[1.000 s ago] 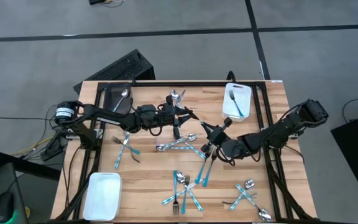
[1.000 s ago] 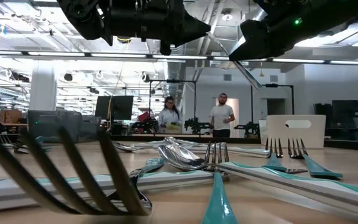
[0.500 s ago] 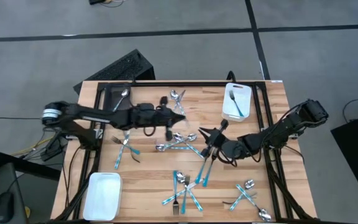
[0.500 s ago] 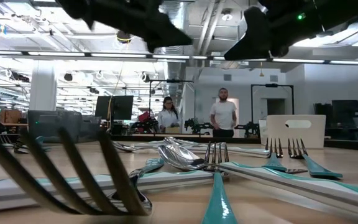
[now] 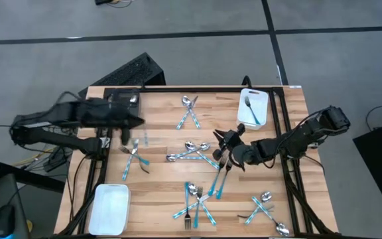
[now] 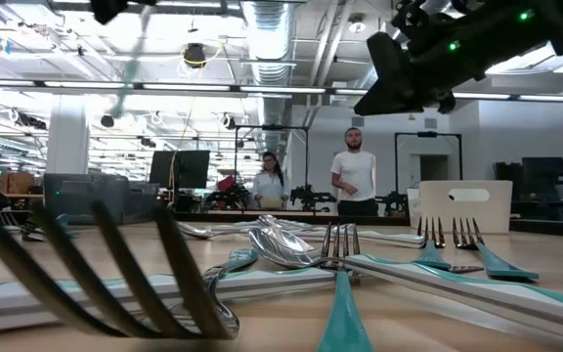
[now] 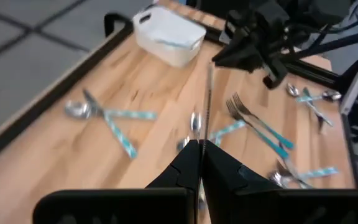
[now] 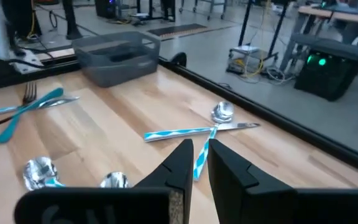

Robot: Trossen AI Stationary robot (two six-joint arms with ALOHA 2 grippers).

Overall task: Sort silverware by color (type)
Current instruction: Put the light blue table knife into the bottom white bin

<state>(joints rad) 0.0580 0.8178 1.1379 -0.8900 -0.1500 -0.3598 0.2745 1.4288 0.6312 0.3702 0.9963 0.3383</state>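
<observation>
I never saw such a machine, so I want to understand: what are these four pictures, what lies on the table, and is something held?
Two dark robot arms work at a wooden table. One picture looks down from above, one looks level across the tabletop, and two come from cameras on the arms' wrists. Teal-handled silverware lies scattered; there are white trays and a grey bin. The left hand is shut on one thin piece; the right hand holds nothing.
</observation>
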